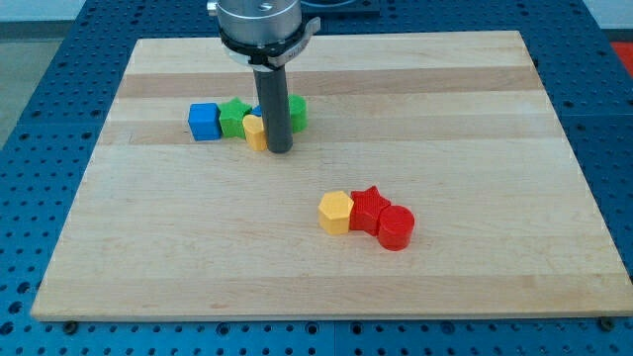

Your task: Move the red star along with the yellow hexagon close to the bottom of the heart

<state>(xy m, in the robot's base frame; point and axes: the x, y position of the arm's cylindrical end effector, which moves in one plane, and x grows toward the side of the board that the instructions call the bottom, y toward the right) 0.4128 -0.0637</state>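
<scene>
The yellow hexagon (336, 213) lies right of the board's middle, touching the red star (370, 207) on its right. A red round block (397, 228) touches the star at its lower right. My tip (279, 151) rests on the board at the upper left, well apart from these three. It stands just right of a small yellow block (255, 131), which the rod partly hides; its shape is hard to make out, perhaps a heart.
A row of blocks lies by the rod: a blue cube (204, 122), a green star-like block (234, 117), and a green block (296, 112) right of the rod. A sliver of blue shows behind the rod. The wooden board (475, 119) sits on a blue table.
</scene>
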